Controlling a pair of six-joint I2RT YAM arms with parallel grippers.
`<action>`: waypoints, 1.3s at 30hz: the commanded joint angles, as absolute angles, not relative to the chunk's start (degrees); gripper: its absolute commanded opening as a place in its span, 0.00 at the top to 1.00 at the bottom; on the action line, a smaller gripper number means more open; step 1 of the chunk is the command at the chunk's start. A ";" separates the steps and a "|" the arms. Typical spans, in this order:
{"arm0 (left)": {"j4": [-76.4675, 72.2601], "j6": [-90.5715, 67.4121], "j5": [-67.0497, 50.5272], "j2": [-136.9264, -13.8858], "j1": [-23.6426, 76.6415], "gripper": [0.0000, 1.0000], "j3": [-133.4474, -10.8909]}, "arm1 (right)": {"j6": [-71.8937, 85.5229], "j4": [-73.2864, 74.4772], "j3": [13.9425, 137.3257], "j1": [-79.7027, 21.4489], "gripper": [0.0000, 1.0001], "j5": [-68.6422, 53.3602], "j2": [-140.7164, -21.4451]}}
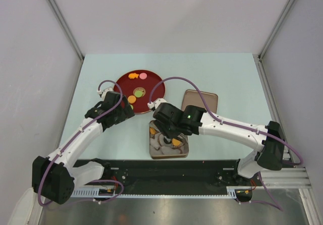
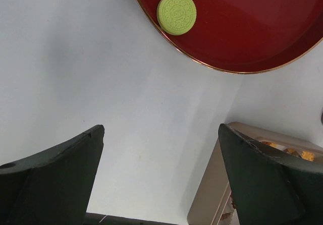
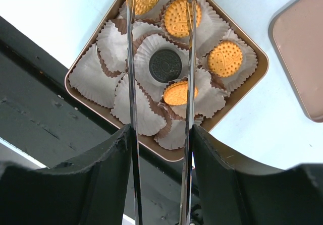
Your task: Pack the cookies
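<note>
Cookies lie on a dark red plate (image 1: 151, 83): an orange one (image 1: 132, 76), a pink one (image 1: 143, 75), a green one (image 1: 138, 92) and another orange one (image 1: 131, 99). A gold tin (image 1: 168, 154) with white paper cups holds a dark brown cookie (image 3: 165, 65) and several orange ones (image 3: 225, 58). My right gripper (image 3: 160, 169) is half open around metal tongs (image 3: 132, 83) that reach over the tin; their tips are out of view. My left gripper (image 2: 161, 174) is open and empty above bare table, just below the plate (image 2: 252, 28) with the green cookie (image 2: 176, 13).
The tin's lid (image 1: 200, 101) lies flat to the right of the plate, and also shows in the right wrist view (image 3: 303, 48). The tin's corner (image 2: 212, 184) sits by my left gripper's right finger. A black rail runs along the near table edge.
</note>
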State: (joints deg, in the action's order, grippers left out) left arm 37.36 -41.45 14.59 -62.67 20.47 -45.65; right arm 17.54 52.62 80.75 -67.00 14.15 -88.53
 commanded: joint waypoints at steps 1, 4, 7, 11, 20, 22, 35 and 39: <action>36.04 -40.96 14.24 -62.31 20.13 0.00 -45.35 | 18.19 51.33 81.30 -66.97 0.46 15.55 -86.66; 36.03 -40.96 14.24 -62.31 20.13 0.00 -45.35 | 18.81 51.50 82.26 -65.66 0.46 16.61 -84.73; 35.86 -41.04 14.15 -62.31 20.13 0.00 -45.53 | 18.81 52.03 83.49 -62.42 0.47 17.31 -82.10; 35.77 -41.04 13.80 -62.40 20.04 0.00 -45.35 | 19.60 52.38 83.50 -55.23 0.61 17.40 -79.11; 35.33 -40.78 12.39 -62.14 20.21 0.00 -45.35 | 19.51 43.60 81.83 -29.31 0.78 7.39 -81.20; 35.33 -40.78 12.22 -61.70 20.21 0.00 -45.26 | 19.95 41.67 81.56 -25.24 0.87 6.42 -83.92; 33.05 -40.25 6.77 -60.82 20.21 0.00 -44.21 | 23.64 33.66 82.18 -4.58 1.00 10.45 -100.70; 33.22 -40.08 6.59 -60.03 20.21 0.00 -44.30 | 23.47 33.92 82.70 -0.97 1.00 11.16 -105.36</action>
State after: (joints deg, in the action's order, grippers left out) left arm 34.83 -40.95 8.27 -62.00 20.47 -44.56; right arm 22.74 36.40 81.34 -3.31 9.02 -101.82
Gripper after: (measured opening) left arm 0.996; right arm 0.263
